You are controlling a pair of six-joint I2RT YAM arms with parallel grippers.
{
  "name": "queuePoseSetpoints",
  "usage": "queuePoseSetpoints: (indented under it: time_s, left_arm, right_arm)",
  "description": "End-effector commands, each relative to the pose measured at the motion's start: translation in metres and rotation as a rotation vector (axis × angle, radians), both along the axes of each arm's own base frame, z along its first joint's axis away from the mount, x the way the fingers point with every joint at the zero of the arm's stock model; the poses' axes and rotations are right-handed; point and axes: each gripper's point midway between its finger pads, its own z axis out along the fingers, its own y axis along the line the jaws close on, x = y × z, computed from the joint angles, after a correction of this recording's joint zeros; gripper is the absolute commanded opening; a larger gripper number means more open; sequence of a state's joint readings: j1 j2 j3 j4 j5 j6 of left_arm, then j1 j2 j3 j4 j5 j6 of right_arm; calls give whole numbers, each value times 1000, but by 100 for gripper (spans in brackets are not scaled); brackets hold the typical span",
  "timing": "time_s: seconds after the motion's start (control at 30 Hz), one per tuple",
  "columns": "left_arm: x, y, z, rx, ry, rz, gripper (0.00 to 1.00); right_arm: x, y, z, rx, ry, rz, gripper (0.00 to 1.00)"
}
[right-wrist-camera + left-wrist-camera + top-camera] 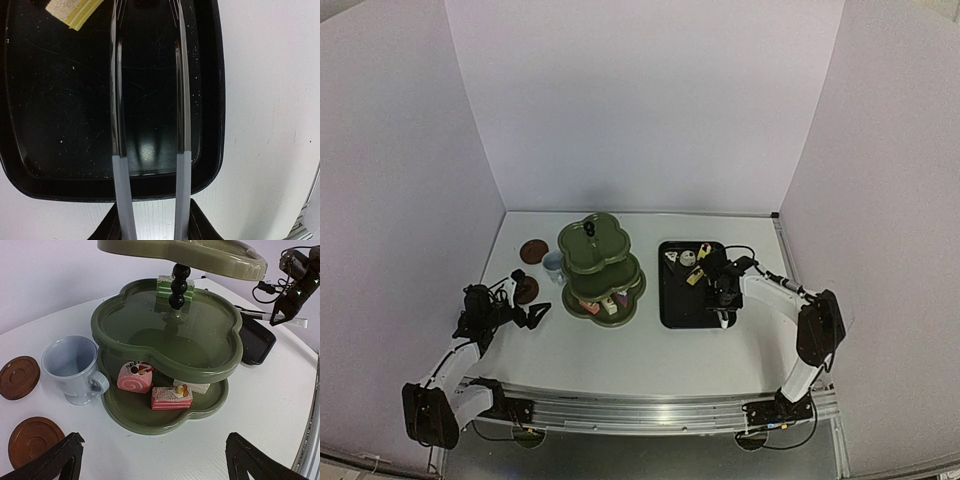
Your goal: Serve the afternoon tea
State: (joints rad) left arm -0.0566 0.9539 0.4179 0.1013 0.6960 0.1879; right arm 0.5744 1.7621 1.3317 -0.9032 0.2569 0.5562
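The olive-green three-tier stand (601, 268) (165, 335) is at mid-table. Its bottom tier holds a pink roll cake (135, 378), a pink layered slice (171, 398) and a pale slice (193, 387). A green layered cake (166, 287) sits on the middle tier. A pale blue cup (70, 365) (553, 265) stands against the stand's left side, with two brown coasters (19, 377) (33, 440) further left. My left gripper (155, 456) (534, 315) is open and empty, low in front of the stand. My right gripper (152, 230) (724, 306) is shut on the metal tongs (149, 100), whose arms reach over the black tray toward a yellow cake (75, 12) (695, 277).
The black tray (672, 300) (40, 150) lies right of the stand with several small cakes at its far end (686, 257). White walls enclose the table on three sides. The right arm and its cables (297, 280) show to the right of the stand.
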Motion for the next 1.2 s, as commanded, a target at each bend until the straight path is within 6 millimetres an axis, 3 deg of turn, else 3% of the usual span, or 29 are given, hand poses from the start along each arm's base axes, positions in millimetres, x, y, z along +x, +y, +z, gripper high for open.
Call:
queuePoseSetpoints:
  time_s: [0.0, 0.47, 0.7, 0.83, 1.0, 1.1, 1.17]
  left_arm:
    - [3, 0, 14, 15, -50, -2, 100]
    - [3, 0, 13, 21, -51, -3, 99]
    - [4, 1, 15, 25, -57, 2, 100]
    - [4, 1, 18, 23, -60, 5, 100]
    - [8, 2, 22, -3, -50, 22, 100]
    - [10, 1, 24, -19, -52, 25, 100]
    - [12, 2, 24, -29, -47, 38, 100]
  right_arm:
    - [15, 6, 8, 30, -35, -17, 35]
    - [36, 1, 4, 12, -34, 26, 34]
    - [41, -2, 18, 6, -75, 19, 5]
    - [40, -12, 52, -12, -146, 10, 0]
    - [45, -22, 125, 6, -324, 7, 0]
    - [52, -14, 168, 43, -428, 41, 0]
    - [55, 5, 198, 71, -496, 116, 0]
